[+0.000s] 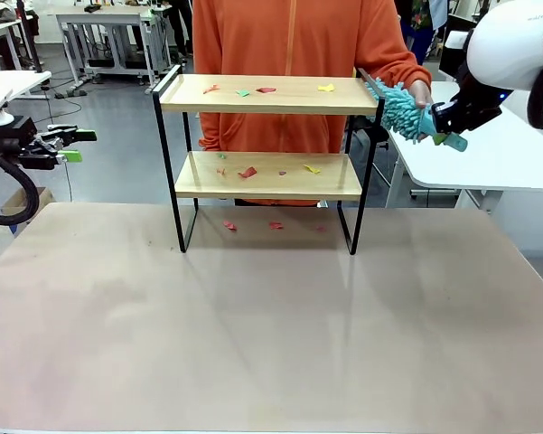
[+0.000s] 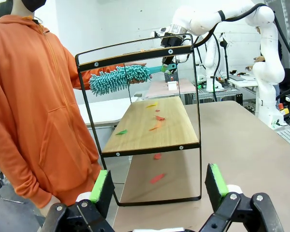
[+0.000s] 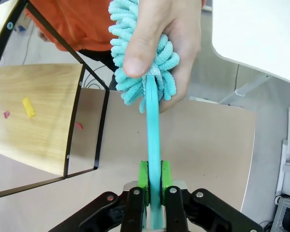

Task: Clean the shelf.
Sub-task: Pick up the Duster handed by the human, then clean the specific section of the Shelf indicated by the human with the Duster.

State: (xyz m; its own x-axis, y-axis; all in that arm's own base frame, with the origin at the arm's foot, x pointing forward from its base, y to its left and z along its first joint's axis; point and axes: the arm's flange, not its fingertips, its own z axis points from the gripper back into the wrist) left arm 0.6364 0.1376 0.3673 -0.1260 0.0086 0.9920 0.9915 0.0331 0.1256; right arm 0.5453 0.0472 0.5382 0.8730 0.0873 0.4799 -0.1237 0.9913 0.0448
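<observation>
Teal fluffy duster [image 1: 399, 107] sits at the top right corner of the shelf [image 1: 294, 96], just off the end of the top board. Right gripper [image 3: 153, 176] is clamped on its flat handle. The person's hand [image 3: 159, 43] also grips the fluffy head, so this looks like a handover, not a sweep. Left gripper [image 1: 68, 145] hangs well left of the shelf, jaws wide, holding nothing. Shelf stands upright on the brown table [image 1: 271, 316], on the person's side of it.

Cleaning not started as far as I can tell: coloured scraps [image 1: 266, 89] lie on the top board, more on the lower board, and a few on the table under the shelf. Left to do: person lets go, then wipe both boards. Whether the scraps under the shelf count, can't say.
</observation>
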